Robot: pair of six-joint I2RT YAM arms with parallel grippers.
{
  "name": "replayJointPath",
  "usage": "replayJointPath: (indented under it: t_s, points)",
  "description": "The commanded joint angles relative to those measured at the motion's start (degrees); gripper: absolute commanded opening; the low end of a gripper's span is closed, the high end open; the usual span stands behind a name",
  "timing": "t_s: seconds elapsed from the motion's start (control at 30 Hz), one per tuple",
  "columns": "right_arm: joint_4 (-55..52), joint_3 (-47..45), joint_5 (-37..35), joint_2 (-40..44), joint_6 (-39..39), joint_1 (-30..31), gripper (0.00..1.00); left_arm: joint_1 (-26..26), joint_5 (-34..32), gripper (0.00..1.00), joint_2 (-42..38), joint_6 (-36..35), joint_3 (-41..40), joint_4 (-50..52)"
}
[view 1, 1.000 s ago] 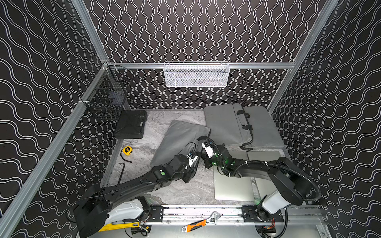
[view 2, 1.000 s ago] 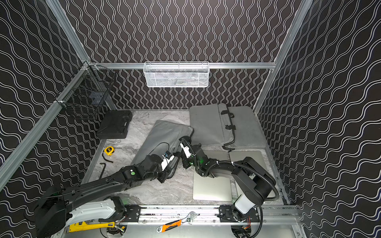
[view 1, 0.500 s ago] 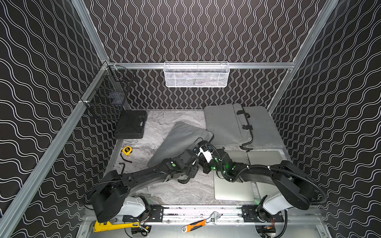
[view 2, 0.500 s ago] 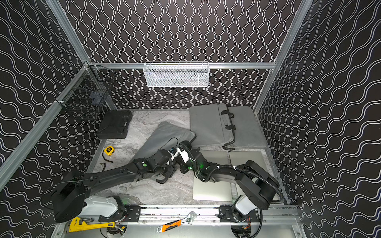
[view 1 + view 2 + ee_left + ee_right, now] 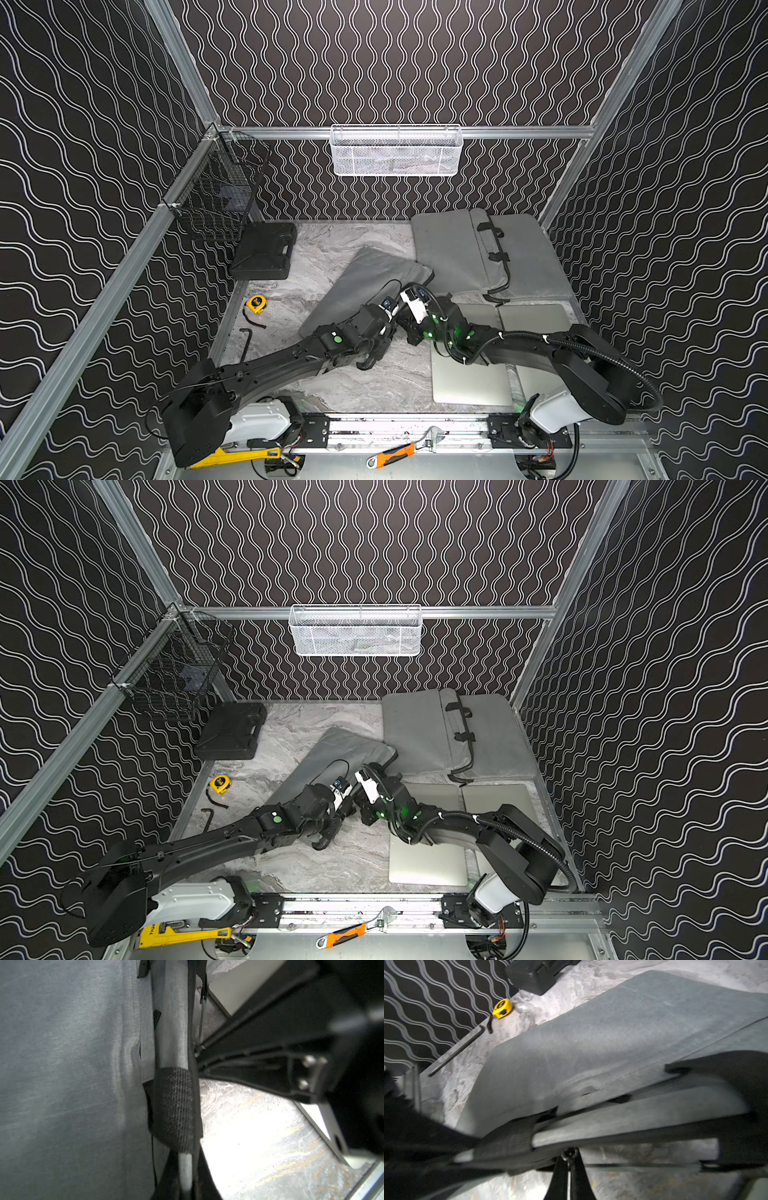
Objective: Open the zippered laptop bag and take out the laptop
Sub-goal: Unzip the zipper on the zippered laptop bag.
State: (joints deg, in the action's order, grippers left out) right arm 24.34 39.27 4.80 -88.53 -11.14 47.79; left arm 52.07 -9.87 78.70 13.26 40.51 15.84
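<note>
left pincer [image 5: 185, 1160]: closed on grey laptop bag [image 5: 365, 282] at its edge | right pincer [image 5: 569, 1160]: pinched shut on zipper pull [image 5: 568, 1152] | bag: mid-tabletop [image 5: 353, 390], tilted, edge raised between both arms | silver laptop [image 5: 469, 382]: flat just beside

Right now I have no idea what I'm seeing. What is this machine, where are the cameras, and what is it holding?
Two black robot arms on a rail work over a marble table. Two pictures look down from overhead; two come from cameras on the wrists. The left gripper is shut on the edge of a grey laptop bag; the right gripper pinches its zipper pull. Nearby lie another bag, silver laptops, a tape measure and a black case.
</note>
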Motion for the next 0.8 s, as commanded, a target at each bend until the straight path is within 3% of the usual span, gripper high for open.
replayJointPath:
  t_s: [0.0,0.47,0.57,0.63,0.7,0.77]
  points:
    - [-0.16,2.41,-5.13,-0.43,0.20,-1.75,0.00,0.00,1.56,0.00,-1.52,-1.02,-0.86,-0.34]
    - [-4.74,5.12,-4.77,0.59,0.09,-10.96,0.00,0.05,4.43,0.00,-6.50,0.17,-5.25,-2.24]
    - [-3.85,4.82,0.61,1.43,2.61,-10.96,0.00,0.01,4.29,0.02,-5.61,0.28,-4.93,-2.15]
    - [-1.69,3.86,5.26,2.19,3.60,-10.29,0.00,0.00,3.98,0.17,-4.92,0.36,-4.49,-2.11]
    - [-0.66,3.45,7.59,2.39,4.42,-9.16,0.00,-0.04,4.70,0.44,-4.07,0.28,-4.19,-3.16]
    - [-1.15,3.45,8.16,2.01,4.88,-7.74,0.00,-0.04,4.44,0.57,-2.69,0.62,-2.80,-3.12]
